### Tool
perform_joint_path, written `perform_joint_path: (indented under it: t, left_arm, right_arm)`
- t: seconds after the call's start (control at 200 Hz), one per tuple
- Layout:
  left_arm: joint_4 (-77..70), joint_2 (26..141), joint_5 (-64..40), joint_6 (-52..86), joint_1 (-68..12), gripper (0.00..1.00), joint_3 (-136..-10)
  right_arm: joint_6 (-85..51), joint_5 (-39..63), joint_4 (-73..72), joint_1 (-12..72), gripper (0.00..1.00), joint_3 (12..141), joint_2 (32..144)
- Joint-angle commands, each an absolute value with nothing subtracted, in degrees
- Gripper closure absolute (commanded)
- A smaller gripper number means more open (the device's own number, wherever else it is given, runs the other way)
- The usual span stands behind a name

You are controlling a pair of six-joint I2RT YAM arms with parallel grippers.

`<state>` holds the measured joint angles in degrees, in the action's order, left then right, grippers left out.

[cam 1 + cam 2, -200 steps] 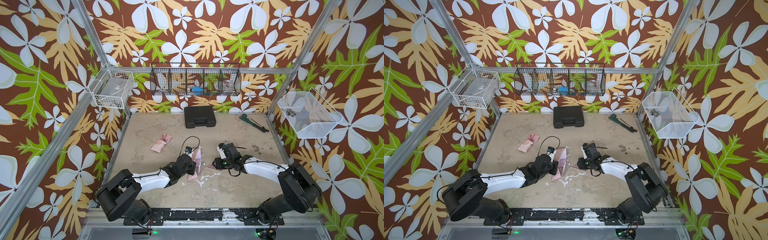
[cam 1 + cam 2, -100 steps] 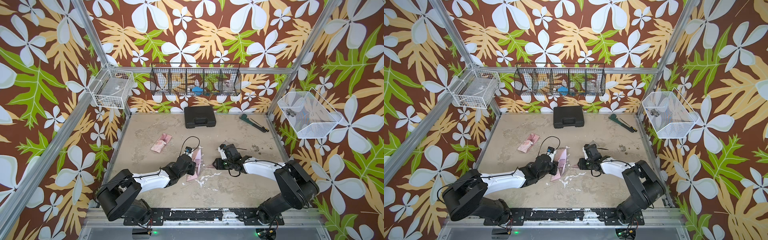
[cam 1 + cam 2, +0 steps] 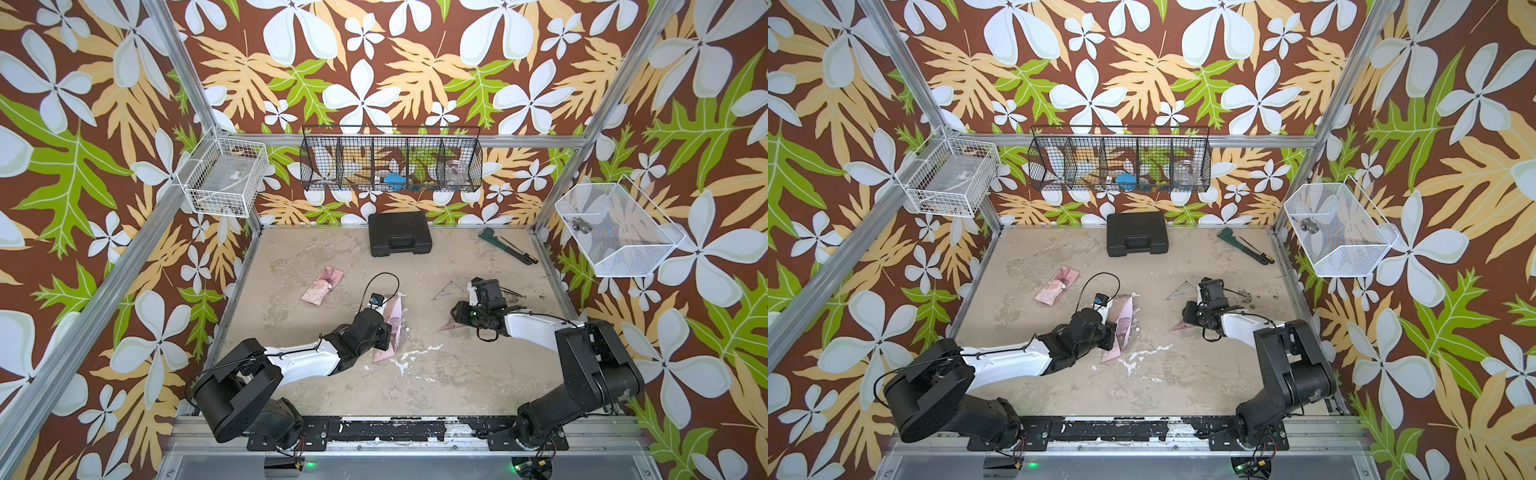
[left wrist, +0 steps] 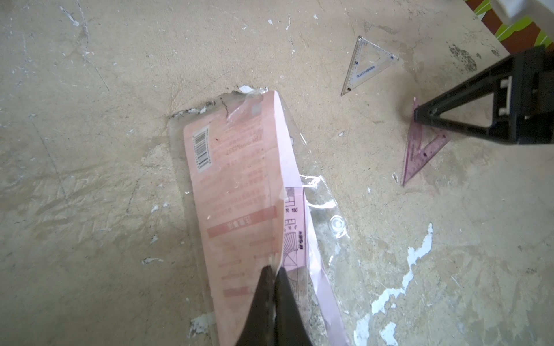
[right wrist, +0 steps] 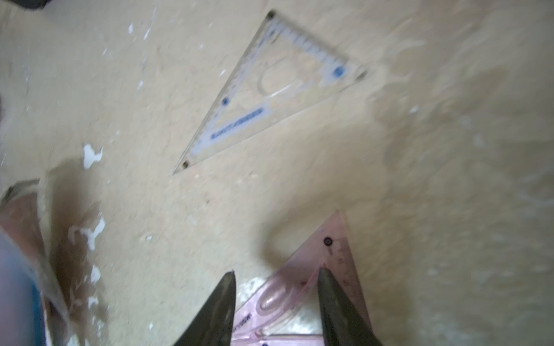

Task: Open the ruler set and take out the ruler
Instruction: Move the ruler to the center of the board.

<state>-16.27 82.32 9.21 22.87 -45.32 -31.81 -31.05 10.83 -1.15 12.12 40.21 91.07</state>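
The ruler set (image 4: 239, 194) is a clear pouch with a pink card inside, lying mid-table in both top views (image 3: 392, 328) (image 3: 1123, 326). My left gripper (image 4: 273, 269) is shut on the pouch's edge and holds that side lifted. A protractor (image 4: 295, 239) shows inside the pouch. A pink triangle ruler (image 5: 338, 239) (image 3: 451, 325) lies flat on the table to the right. My right gripper (image 5: 275, 274) stands open over it, with one fingertip (image 5: 325, 274) on its edge. A clear triangle ruler (image 5: 269, 90) (image 3: 446, 291) lies just beyond.
A second pink packet (image 3: 323, 286) lies to the left of the pouch. A black case (image 3: 399, 232) sits at the back wall, with a green wrench (image 3: 492, 240) and a screwdriver (image 3: 519, 254) at the back right. Wire baskets (image 3: 390, 160) hang on the walls.
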Motion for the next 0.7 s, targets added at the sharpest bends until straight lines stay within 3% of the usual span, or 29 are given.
perform_joint_path:
  t: [0.0, 0.275, 0.46, 0.586, 0.696]
  left_arm:
    - [-16.09, 81.83, 9.77, 22.95, -45.34, 1.0, -31.82]
    - [-16.23, 81.57, 10.36, 22.81, -45.35, 1.0, -31.29]
    - [-16.53, 81.58, 9.5, 22.94, -45.35, 1.0, -31.38]
    - [-16.74, 81.54, 9.18, 22.51, -45.35, 1.0, -31.47]
    - [-16.98, 81.41, 9.11, 22.34, -45.31, 1.0, -31.25]
  right_arm:
    - [-30.98, 8.8, 2.12, 9.52, 0.53, 40.97, 92.48]
    - [-28.99, 9.93, 2.61, 7.28, 0.54, 45.46, 96.16]
    - [-27.89, 8.61, 5.54, 8.18, 0.52, 48.1, 88.63]
    - [-26.74, 8.77, 6.63, 12.75, 0.53, 48.93, 81.73]
    - [-26.39, 19.1, 0.36, 20.54, 0.58, 45.55, 76.76]
